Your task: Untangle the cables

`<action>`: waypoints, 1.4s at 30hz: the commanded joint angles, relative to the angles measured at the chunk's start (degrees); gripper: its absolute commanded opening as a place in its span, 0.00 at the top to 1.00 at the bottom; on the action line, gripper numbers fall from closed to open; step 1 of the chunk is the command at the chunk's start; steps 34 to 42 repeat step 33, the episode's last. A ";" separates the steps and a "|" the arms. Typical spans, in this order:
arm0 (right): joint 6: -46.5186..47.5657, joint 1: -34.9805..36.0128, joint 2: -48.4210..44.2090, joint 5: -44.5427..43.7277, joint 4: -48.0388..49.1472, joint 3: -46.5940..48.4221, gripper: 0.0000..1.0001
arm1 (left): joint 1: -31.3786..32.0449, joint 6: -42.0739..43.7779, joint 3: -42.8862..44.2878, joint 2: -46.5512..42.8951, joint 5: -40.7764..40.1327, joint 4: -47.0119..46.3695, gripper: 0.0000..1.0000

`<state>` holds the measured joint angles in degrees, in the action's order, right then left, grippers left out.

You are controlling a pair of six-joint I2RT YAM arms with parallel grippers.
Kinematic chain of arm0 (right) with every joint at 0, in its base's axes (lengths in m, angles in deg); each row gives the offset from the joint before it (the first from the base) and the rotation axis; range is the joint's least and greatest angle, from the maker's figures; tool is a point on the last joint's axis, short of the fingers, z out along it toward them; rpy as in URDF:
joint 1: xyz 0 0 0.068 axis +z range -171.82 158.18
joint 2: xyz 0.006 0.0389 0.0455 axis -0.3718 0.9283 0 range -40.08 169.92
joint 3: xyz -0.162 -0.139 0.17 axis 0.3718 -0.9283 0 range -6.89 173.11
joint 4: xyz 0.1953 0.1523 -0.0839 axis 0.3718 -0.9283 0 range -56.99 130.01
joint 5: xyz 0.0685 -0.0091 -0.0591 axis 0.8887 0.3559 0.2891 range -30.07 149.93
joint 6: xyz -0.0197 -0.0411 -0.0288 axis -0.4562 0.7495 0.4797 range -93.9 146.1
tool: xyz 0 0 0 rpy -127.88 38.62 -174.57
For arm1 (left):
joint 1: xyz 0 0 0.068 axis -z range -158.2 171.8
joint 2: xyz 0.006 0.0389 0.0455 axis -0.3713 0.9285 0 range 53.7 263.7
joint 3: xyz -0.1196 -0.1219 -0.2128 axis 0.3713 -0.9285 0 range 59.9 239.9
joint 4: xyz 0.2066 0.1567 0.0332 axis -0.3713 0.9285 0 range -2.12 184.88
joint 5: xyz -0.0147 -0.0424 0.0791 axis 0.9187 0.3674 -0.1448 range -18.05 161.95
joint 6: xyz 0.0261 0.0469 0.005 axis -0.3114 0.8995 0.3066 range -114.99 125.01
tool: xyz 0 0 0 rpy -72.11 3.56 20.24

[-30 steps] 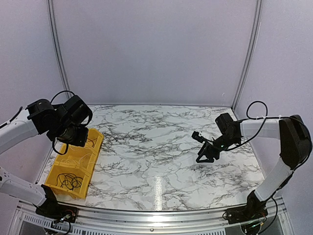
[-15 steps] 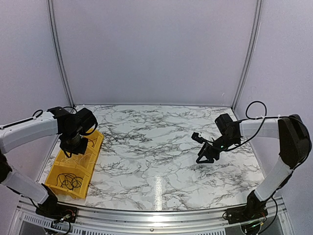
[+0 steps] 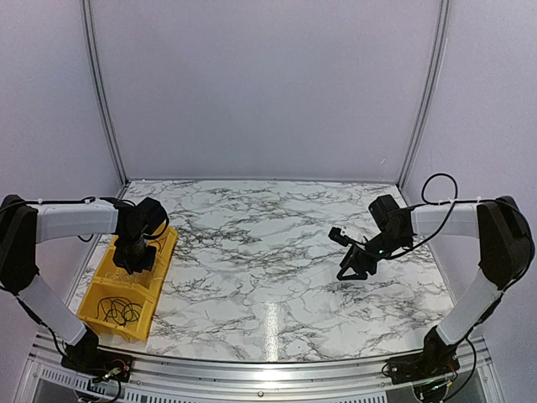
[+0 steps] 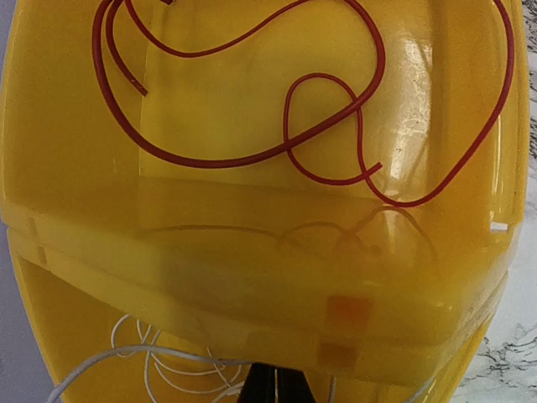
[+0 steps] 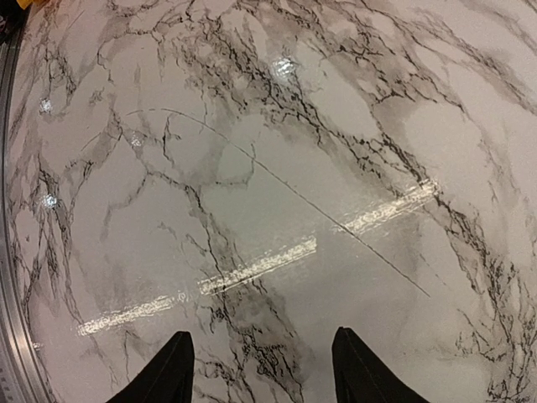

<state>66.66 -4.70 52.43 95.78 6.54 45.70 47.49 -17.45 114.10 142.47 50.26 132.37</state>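
I am watching the left arm reaching out from its base and bending inward over the yellow bin, wrist pointing down, with the left gripper clenched tight above the middle compartment. The black cables are lying looped in the nearest compartment (a red cable and white cables are occupying the other two). The right arm is stretching leftward, its right gripper hanging released over the marble table.
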 commanded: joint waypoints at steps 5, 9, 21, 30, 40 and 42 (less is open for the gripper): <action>0.26 -0.42 -0.41 -0.17 -0.37 0.47 0.43 | -0.36 -0.03 0.49 -2.45 1.13 -2.34 0.75; -0.39 -0.42 -1.65 -1.27 -0.94 1.61 0.43 | -0.36 0.22 2.64 -6.41 -0.30 -0.67 0.65; -6.71 -2.01 -15.08 -19.63 -3.46 15.44 0.34 | -0.29 5.90 12.89 -11.49 2.42 0.97 0.53; -22.30 -8.50 -23.71 -26.53 9.38 11.95 0.02 | -0.28 14.42 10.25 -20.38 8.19 -18.18 0.50; -23.84 -8.58 -27.87 -27.57 16.23 4.55 0.01 | -0.29 14.54 3.83 -25.59 11.81 -27.77 0.44; -23.84 -8.58 -27.87 -27.57 16.23 4.55 0.01 | -0.29 14.54 3.83 -25.59 11.81 -27.77 0.44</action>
